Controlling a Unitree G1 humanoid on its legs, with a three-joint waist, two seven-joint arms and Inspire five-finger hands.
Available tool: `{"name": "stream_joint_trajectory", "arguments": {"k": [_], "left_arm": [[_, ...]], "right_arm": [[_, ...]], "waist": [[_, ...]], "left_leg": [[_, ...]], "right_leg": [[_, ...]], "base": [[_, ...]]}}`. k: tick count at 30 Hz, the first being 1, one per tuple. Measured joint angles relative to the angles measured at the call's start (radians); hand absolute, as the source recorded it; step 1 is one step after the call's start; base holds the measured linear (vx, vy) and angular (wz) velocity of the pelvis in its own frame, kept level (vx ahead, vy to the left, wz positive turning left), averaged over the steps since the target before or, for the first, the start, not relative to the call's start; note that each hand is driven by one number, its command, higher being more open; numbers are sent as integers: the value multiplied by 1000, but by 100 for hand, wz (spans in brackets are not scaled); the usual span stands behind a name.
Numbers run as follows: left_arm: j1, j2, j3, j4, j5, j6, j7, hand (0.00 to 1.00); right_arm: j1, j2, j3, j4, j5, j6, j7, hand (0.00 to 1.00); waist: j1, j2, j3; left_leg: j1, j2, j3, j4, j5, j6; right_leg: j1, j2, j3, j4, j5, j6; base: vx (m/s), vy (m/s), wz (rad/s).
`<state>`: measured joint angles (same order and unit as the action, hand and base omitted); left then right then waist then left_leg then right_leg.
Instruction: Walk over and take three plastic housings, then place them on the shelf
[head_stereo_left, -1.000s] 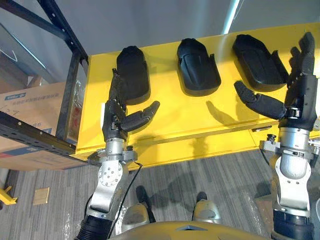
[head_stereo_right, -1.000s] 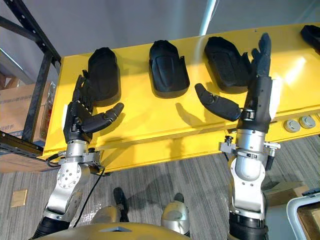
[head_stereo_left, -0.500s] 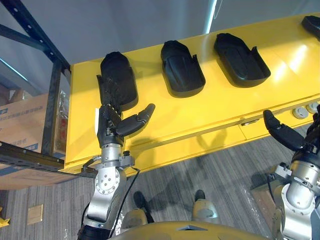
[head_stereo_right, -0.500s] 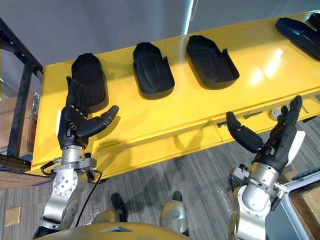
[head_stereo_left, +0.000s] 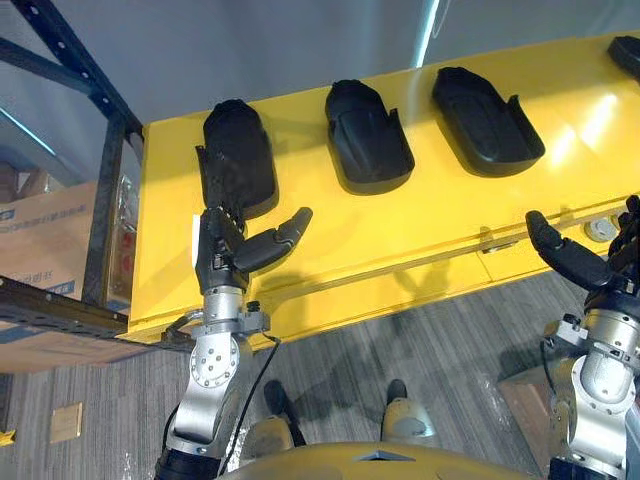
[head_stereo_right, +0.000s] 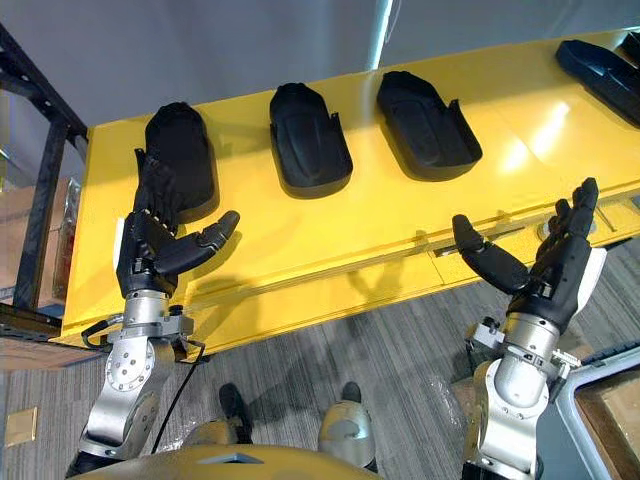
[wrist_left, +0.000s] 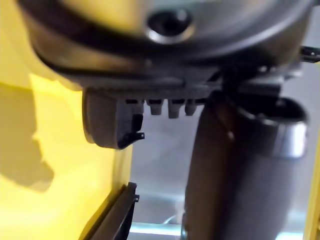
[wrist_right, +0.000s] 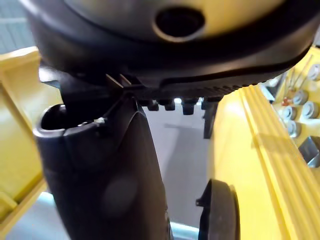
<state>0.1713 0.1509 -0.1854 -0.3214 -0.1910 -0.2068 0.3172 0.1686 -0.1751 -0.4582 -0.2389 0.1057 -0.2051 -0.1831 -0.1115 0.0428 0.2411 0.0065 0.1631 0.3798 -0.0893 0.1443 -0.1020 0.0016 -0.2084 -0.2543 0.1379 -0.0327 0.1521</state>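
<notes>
- On the yellow table (head_stereo_left: 400, 240), three black plastic housings are lying in a row along the far side, well apart from one another.
- Left housing (head_stereo_left: 240, 150): matt black, elongated, rounded at its far end, lying domed side up.
- Middle housing (head_stereo_left: 368, 135) and right housing (head_stereo_left: 487, 118): same outline, each lying hollow side up and showing raised side walls.
- Fourth housing (head_stereo_right: 600, 70): black, lying at the table's far right, partly cut off.
- Left hand (head_stereo_left: 225, 250): reaching over the near left of the table, fingers straight, thumb spread to the right and gripping nothing. Its fingertips are overlapping the left housing's near end; contact cannot be told.
- Right hand (head_stereo_right: 550, 270): hovering at the table's near edge on the right, fingers spread wide and carrying nothing.
- Black shelf frame (head_stereo_left: 95, 100): standing left of the table, with a cardboard box (head_stereo_left: 50, 240) sitting beneath it.
</notes>
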Motion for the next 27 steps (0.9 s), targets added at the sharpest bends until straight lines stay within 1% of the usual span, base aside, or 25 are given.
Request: {"name": "stream_joint_trajectory", "arguments": {"k": [4,5,7,10,11,16,22,23,25,27], "left_arm": [[-2,0,8,0,0,-7,4,100],[-5,0,8,1,0,-43,21,100],[-6,0,14,0,0,-89,38,100],[-24,-1,21,-2,8,-153,87,100],[-29,-3,26,-3,10,-164,100,100],[-53,-18,53,-5,10,-166,137,100],[-56,-17,61,-6,10,-166,137,100],[-58,-17,64,-6,10,-166,137,100],[-62,-17,64,-6,10,-166,134,100],[-92,-17,72,-6,-1,-162,95,100]], "right_arm": [[-33,-30,29,30,18,0,24,100],[-43,-34,42,48,20,0,30,100],[-59,-34,53,70,20,0,39,100],[-73,-50,78,121,20,0,45,100],[-73,-60,86,132,21,0,46,100],[-120,-68,96,197,21,0,48,100],[-182,-110,117,263,21,0,50,100],[-205,-111,117,281,21,0,52,100],[-234,-119,118,302,21,0,53,100],[-276,-151,119,339,21,0,54,100]], "waist": [[1,1,0],[3,1,0],[4,1,0],[9,3,0],[11,5,0],[15,9,1],[25,12,6],[26,14,10],[26,17,15],[29,18,42]], "left_leg": [[-10,0,-20,0,6,0],[-17,0,-27,1,13,5],[-18,1,-28,2,17,7],[-15,0,-35,3,24,7],[-15,-1,-37,3,24,7],[-18,-1,-57,1,26,1],[-38,-1,-74,3,41,3],[-39,-1,-77,3,48,11],[-43,-2,-83,3,50,10],[-53,-2,-103,3,56,6]], "right_leg": [[-1,-1,-15,10,-7,-3],[-10,-1,-19,22,-13,-3],[-18,-2,-19,33,-17,-4],[-19,-6,-20,55,-28,-7],[-19,-7,-21,58,-30,-7],[-22,-12,-38,92,-52,-11],[-51,-16,-47,125,-57,-17],[-51,-16,-48,126,-58,-17],[-51,-17,-54,129,-58,-17],[-57,-22,-70,155,-70,-24]], "base": [[-5,-4,14],[-6,-7,11],[-2,-4,4],[-4,-6,5],[-23,-4,7],[-44,-8,10],[-32,-11,7],[-14,-14,5],[-32,-14,14],[-63,-19,21]]}}
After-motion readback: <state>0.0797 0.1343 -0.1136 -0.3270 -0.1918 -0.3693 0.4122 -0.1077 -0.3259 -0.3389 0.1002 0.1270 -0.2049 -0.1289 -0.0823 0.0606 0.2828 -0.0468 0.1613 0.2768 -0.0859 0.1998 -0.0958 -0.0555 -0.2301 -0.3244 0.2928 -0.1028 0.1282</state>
